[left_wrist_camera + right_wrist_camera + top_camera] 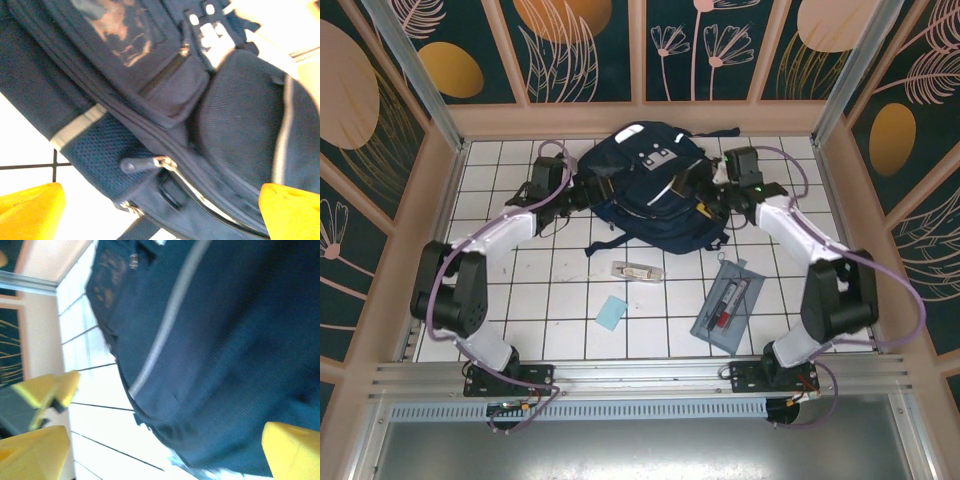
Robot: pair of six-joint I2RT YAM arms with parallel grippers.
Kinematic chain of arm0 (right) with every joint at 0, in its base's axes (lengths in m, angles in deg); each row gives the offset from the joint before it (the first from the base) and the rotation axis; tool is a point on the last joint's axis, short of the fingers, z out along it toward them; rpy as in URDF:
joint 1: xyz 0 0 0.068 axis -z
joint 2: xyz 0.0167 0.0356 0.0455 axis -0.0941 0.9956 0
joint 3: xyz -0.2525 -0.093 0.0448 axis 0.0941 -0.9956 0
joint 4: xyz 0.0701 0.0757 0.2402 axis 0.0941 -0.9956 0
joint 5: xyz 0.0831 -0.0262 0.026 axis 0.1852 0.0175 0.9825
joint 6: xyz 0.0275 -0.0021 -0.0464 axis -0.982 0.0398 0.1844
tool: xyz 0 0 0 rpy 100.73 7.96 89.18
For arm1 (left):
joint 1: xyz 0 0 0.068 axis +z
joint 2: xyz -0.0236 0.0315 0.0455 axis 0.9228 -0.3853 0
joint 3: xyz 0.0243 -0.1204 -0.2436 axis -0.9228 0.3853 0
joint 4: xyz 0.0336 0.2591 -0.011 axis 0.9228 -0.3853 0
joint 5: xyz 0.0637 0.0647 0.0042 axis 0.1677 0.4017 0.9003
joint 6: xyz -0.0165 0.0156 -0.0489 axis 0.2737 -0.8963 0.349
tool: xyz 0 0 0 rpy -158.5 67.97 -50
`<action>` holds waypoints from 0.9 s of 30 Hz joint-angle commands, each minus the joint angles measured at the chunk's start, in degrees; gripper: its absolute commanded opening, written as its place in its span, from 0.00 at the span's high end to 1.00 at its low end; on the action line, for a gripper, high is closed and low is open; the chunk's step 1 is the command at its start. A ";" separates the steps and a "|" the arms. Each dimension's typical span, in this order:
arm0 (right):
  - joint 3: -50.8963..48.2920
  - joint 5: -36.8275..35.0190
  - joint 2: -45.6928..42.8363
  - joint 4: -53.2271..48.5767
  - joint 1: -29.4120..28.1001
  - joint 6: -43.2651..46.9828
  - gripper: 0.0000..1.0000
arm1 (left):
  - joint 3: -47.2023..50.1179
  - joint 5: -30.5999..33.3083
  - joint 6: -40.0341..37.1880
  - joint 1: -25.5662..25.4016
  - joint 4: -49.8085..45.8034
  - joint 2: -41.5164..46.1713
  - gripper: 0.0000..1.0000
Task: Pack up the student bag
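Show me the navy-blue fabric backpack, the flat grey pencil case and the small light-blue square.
navy-blue fabric backpack (640, 200): top view, front panel.
flat grey pencil case (744, 298): top view, right side.
small light-blue square (611, 313): top view, middle.

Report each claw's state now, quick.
Left claw: open wide, facing the student bag, holding nothing.
Right claw: open wide, facing the student bag, holding nothing.

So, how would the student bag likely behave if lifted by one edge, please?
The student bag is soft fabric, so it would probably sag and fold. Its loose straps may drag or snag.
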 commanded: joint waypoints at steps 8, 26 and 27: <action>-24.85 -25.20 -22.32 -15.17 2.20 -6.20 0.02 | 9.44 -5.83 9.64 -6.81 14.42 9.10 0.01; -44.15 -26.42 -28.93 -8.33 8.19 -11.37 0.36 | 5.85 -5.88 12.96 -17.09 19.14 1.33 0.02; -44.71 -26.37 -28.95 -7.44 8.20 -11.16 0.38 | 5.88 -5.97 13.20 -17.17 19.35 1.00 0.01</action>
